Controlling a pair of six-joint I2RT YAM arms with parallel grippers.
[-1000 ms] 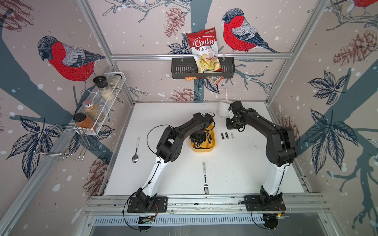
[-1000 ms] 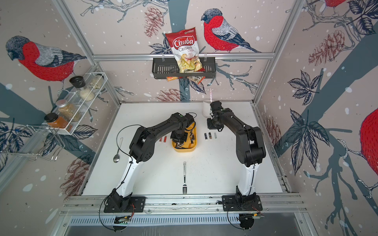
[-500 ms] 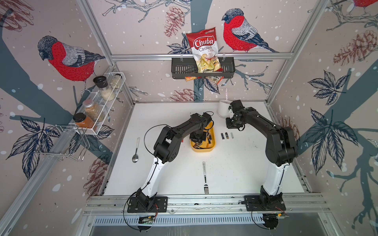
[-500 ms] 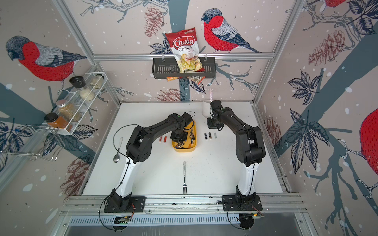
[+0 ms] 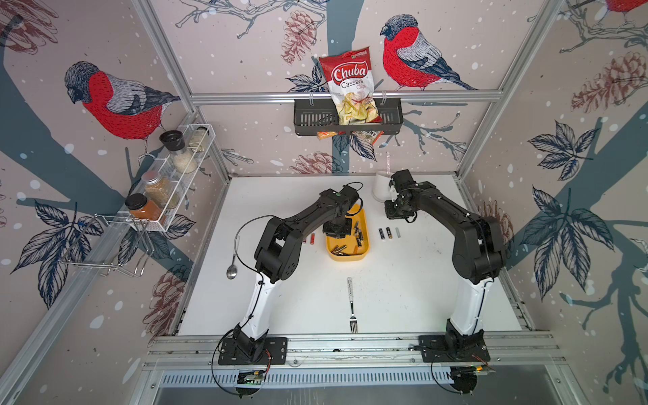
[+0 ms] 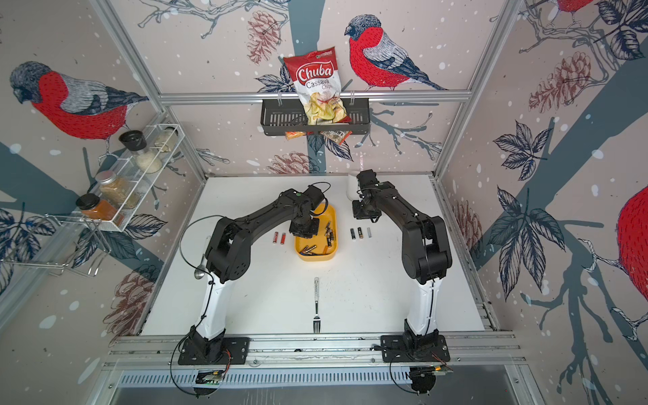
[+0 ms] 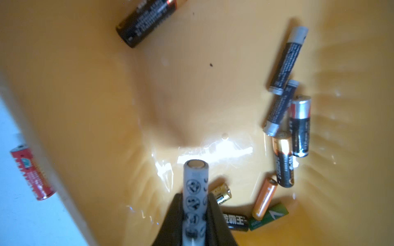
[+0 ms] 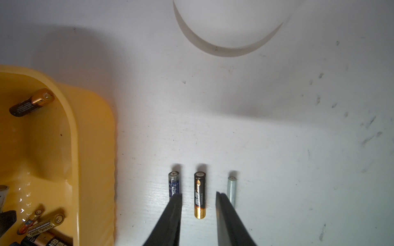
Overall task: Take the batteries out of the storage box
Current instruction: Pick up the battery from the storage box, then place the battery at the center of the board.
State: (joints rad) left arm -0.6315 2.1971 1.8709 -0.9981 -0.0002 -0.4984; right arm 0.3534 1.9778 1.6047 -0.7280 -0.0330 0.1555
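Left pincer [image 7: 195, 197]: clamped on grey battery [image 7: 195, 179] within yellow storage box [image 7: 85, 85], centre of worktop [image 5: 403, 298]; other batteries [image 7: 283, 161] loose on its floor. Right pincer [image 8: 198, 194]: jaws parted above and behind black-and-gold battery [image 8: 200, 189], middle of three rowed beside box

Walls: bird-and-pinecone wallpaper [image 5: 115, 101] is covering three sides.
Frame: aluminium rails [image 5: 280, 97] are edging the corners.
Floor: white tabletop [image 5: 403, 298] is catching even light.
Fixtures: black basket [image 5: 308, 119] and wire rack [image 5: 174, 207] are hanging on the walls.
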